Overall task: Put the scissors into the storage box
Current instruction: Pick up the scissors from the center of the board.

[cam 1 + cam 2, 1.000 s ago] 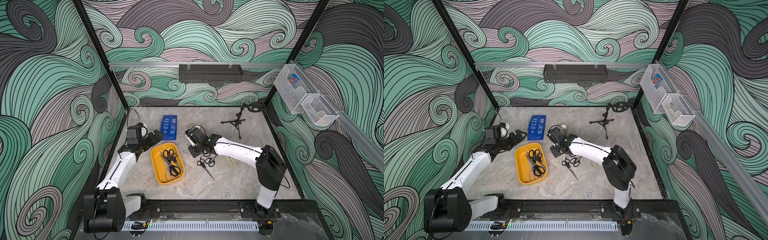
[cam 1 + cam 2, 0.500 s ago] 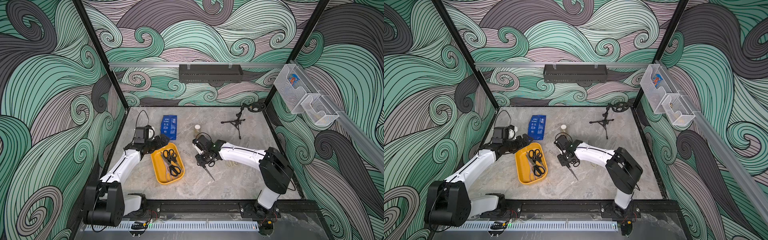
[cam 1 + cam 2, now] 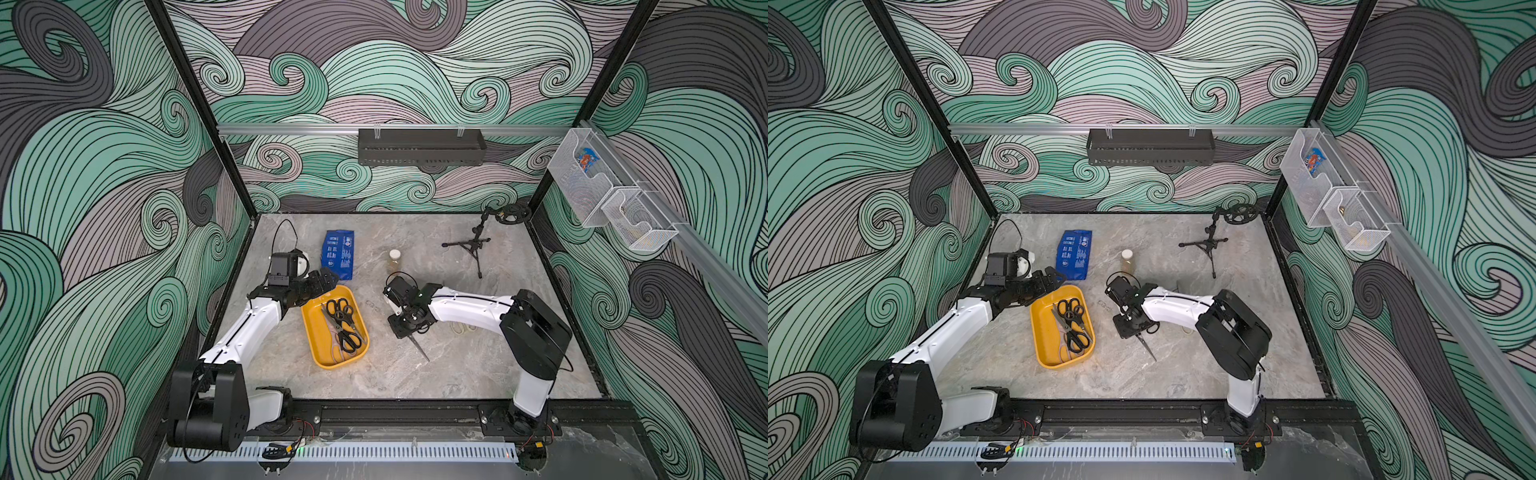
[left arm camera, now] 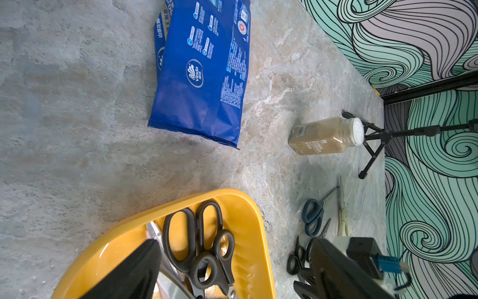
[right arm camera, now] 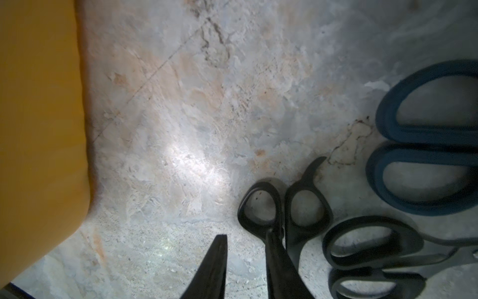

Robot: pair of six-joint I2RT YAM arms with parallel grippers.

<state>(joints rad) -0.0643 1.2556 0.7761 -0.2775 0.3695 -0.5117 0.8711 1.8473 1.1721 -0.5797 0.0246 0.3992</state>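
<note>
The yellow-orange storage box (image 3: 316, 345) holds several black-handled scissors (image 3: 343, 322), also seen in the left wrist view (image 4: 201, 248). More scissors lie on the table to its right: a small black pair (image 5: 284, 204), a bigger black pair (image 5: 372, 248), a blue-handled pair (image 5: 424, 155) and cream shears (image 4: 342, 220). My right gripper (image 5: 245, 238) points down over them, open, with bare table between its fingers. One finger (image 5: 274, 248) overlaps the small pair's handle. A blade (image 3: 417, 347) sticks out below it. My left gripper (image 3: 322, 282) hovers open over the box's far left corner, holding nothing.
A blue tissue pack (image 3: 338, 254) lies behind the box and a spice bottle (image 3: 394, 261) stands behind the right gripper. A black mini tripod (image 3: 467, 245) stands at the back right. A black bin (image 3: 419, 147) hangs on the back wall and white mesh baskets (image 3: 602, 187) on the right wall.
My right gripper has moved forward and down onto the scissors on the table, uncovering the bottle. My left gripper has swung right to the box's far corner.
</note>
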